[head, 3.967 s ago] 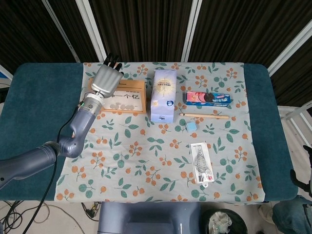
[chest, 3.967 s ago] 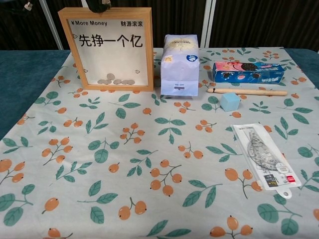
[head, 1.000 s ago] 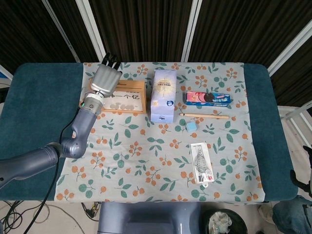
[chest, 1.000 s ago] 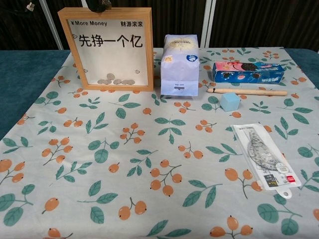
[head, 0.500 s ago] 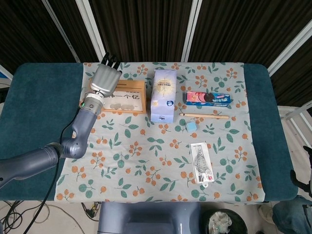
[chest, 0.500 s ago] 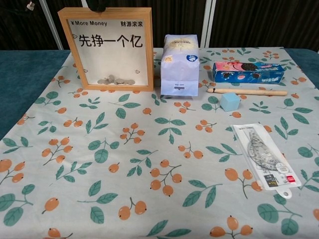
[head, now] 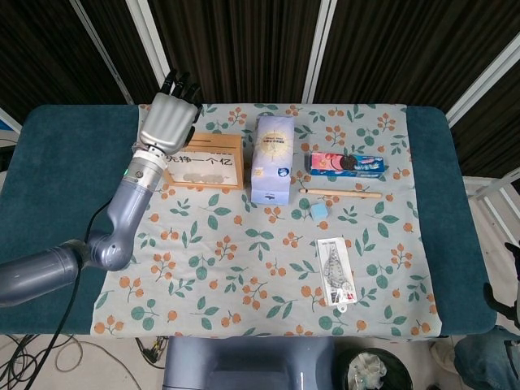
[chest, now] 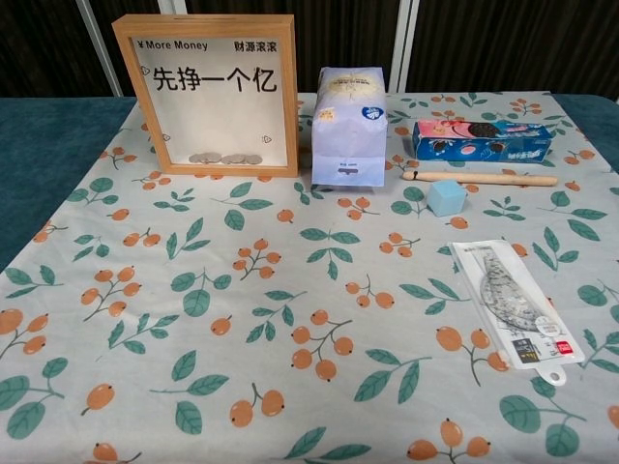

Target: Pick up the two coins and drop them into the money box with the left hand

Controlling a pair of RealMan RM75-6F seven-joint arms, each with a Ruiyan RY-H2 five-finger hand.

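Hovering left robot hand (head: 166, 120) empty over money box (chest: 215, 92) | coins (chest: 225, 159) inside

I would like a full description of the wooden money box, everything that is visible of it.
The money box is a shallow upright frame of light wood with a clear front pane and white backing. Printed on it are "More Money" and large black Chinese characters. Several silver coins lie along its inside bottom. It stands on the floral tablecloth at the far left, beside the pale blue bag, apart from it. In the head view the left hand is over its left end.
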